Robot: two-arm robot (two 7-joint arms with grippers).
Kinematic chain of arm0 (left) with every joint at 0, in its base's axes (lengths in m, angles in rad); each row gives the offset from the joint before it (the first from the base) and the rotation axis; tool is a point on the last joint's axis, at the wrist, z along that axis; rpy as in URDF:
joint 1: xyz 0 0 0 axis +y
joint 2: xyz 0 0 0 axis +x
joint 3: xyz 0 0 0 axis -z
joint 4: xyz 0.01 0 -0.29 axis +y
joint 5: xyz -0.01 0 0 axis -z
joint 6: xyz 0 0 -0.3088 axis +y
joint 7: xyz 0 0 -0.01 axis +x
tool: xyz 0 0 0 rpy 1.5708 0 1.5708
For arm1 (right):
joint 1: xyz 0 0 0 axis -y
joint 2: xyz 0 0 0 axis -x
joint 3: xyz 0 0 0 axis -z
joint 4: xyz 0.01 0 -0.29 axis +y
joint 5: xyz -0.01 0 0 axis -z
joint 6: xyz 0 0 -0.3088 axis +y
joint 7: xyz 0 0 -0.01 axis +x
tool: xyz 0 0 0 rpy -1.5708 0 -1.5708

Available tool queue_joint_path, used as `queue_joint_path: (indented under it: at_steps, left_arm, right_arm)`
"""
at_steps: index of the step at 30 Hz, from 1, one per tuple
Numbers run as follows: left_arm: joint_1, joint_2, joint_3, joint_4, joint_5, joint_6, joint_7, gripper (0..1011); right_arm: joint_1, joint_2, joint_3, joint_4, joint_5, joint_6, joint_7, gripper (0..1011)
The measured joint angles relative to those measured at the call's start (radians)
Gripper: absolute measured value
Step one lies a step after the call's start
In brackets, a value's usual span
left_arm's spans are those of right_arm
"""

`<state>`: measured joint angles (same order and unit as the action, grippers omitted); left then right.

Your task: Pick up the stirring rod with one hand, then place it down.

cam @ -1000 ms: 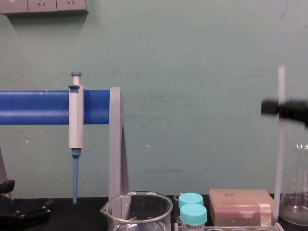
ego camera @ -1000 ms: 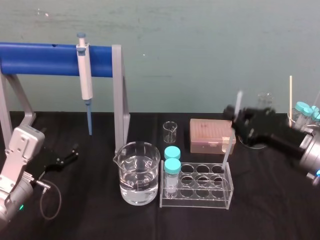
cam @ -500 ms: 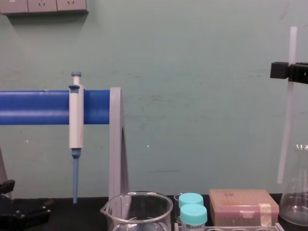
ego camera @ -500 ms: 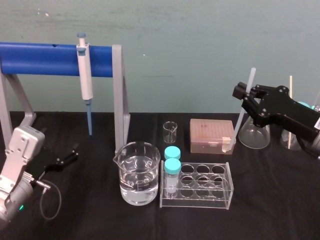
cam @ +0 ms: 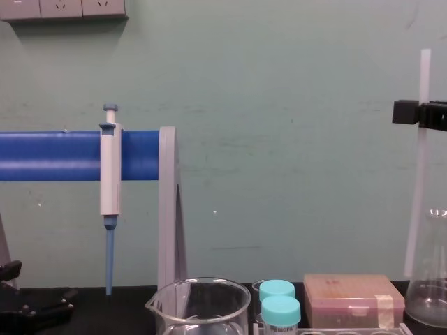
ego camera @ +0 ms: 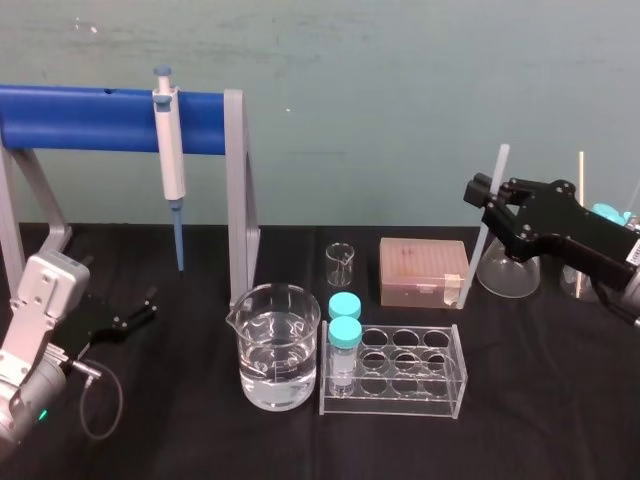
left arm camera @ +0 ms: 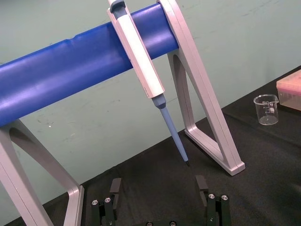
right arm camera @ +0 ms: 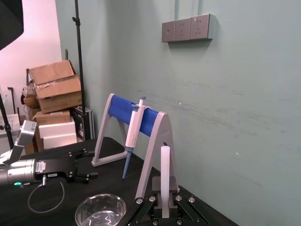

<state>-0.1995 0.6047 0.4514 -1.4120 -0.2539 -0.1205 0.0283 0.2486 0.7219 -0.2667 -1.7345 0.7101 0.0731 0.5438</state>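
Note:
The stirring rod (ego camera: 472,268) is a thin translucent white stick, held nearly upright in the air. Its lower end hangs beside the tan tip box, just above the table. My right gripper (ego camera: 483,191) is shut on the rod's upper part, and the rod's top pokes out above the black jaws. In the chest view the rod (cam: 417,202) hangs at the far right below that gripper (cam: 409,112). In the right wrist view the rod (right arm camera: 164,172) stands up from the gripper (right arm camera: 164,207). My left gripper (ego camera: 148,308) rests open on the table at the left, its fingers (left arm camera: 115,187) spread apart.
A blue bar stand (ego camera: 100,118) carries a white-and-blue pipette (ego camera: 170,160). In the middle are a glass beaker of water (ego camera: 277,345), a clear tube rack (ego camera: 395,370) with two teal-capped tubes, a small beaker (ego camera: 340,263) and the tan tip box (ego camera: 422,270). A conical flask (ego camera: 508,272) stands at the right.
My right gripper rose and moved right with the rod, drawing its lower end up and away from the tube rack, then dipped slightly. The left arm stayed still.

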Motion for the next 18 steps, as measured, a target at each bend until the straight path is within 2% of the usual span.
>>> queue_joint_path:
  at_steps: [18]
  left_arm:
    - [0.0, 0.0, 0.0, 0.0, 0.0, 0.0, 0.0, 1000]
  right_arm:
    - [0.003, 0.008, -0.017, 0.002, 0.007, 0.004, -0.009, 67]
